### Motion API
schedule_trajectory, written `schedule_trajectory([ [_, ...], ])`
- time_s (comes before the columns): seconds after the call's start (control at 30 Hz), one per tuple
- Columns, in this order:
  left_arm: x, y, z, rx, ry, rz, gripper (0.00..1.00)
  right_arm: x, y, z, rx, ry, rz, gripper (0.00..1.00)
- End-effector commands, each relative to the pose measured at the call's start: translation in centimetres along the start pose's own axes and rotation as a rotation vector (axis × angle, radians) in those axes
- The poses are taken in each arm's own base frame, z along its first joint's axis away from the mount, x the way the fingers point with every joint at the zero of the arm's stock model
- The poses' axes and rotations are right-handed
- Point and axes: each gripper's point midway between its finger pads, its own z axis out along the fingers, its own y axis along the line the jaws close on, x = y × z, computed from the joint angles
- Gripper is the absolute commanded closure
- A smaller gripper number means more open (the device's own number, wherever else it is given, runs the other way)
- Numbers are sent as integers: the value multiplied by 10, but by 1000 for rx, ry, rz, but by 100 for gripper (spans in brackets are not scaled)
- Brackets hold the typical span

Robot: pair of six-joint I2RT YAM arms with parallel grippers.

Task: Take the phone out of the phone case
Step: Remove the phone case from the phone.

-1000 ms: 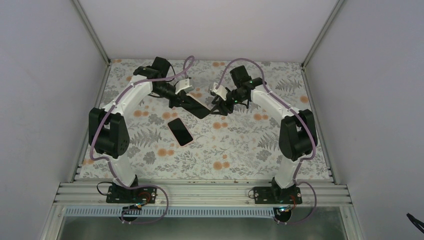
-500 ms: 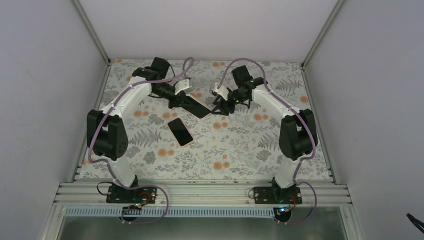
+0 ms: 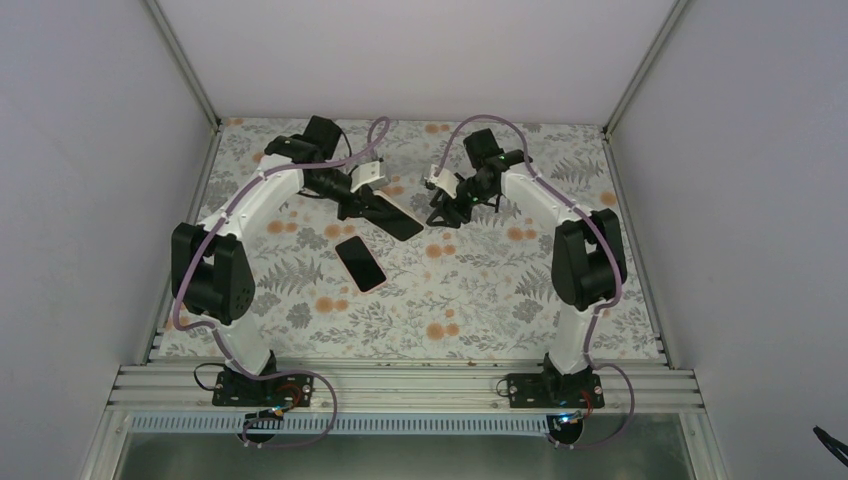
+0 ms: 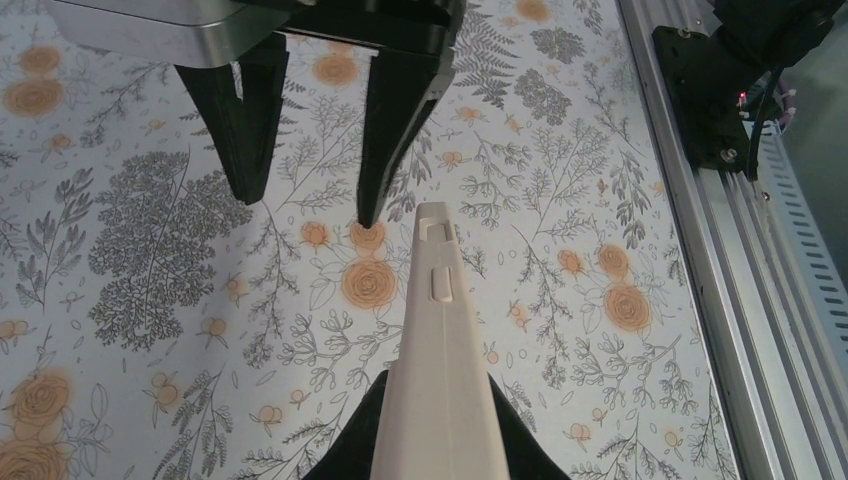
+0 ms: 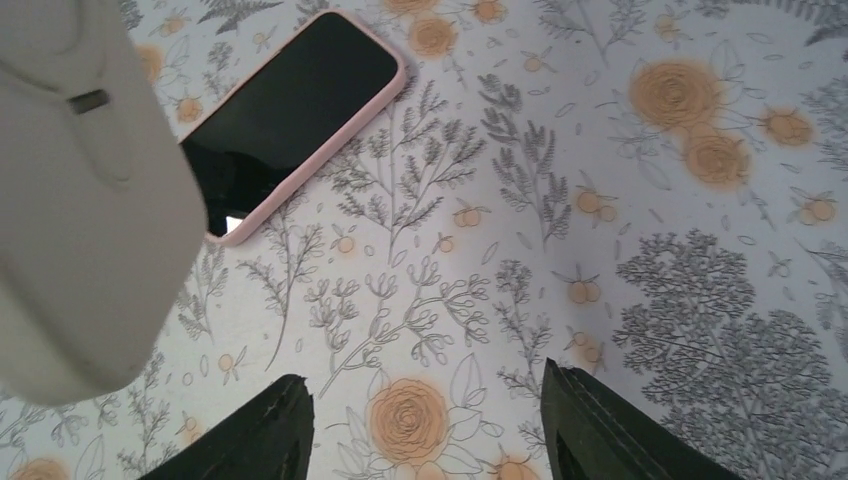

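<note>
The phone (image 3: 360, 263), black screen up with a pink rim, lies flat on the flowered table; it also shows in the right wrist view (image 5: 290, 110). My left gripper (image 3: 353, 203) is shut on the phone case (image 3: 393, 214) and holds it above the table, pointing toward the right arm. In the left wrist view the case (image 4: 438, 370) is seen edge-on, cream with button bumps, between my left gripper's (image 4: 440, 445) jaws. My right gripper (image 3: 440, 212) is open and empty, just past the case's free end. Its fingers (image 4: 395, 120) show beyond the case.
The floral table cover (image 3: 480, 290) spans the whole cell. White walls with metal posts close the left, right and back. An aluminium rail (image 3: 400, 385) with the arm bases runs along the near edge.
My right gripper, which was at the case's free end, has drawn back a little to the right, leaving a gap. The left gripper still holds the case. The phone has not moved.
</note>
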Motion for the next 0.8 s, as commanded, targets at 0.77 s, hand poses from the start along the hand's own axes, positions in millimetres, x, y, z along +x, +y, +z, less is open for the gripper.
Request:
schedule_trajectory([
  [0.77,-14,-3,-4,-21,-50,49,98,-27,19,-8,-20,-56,-77,37],
])
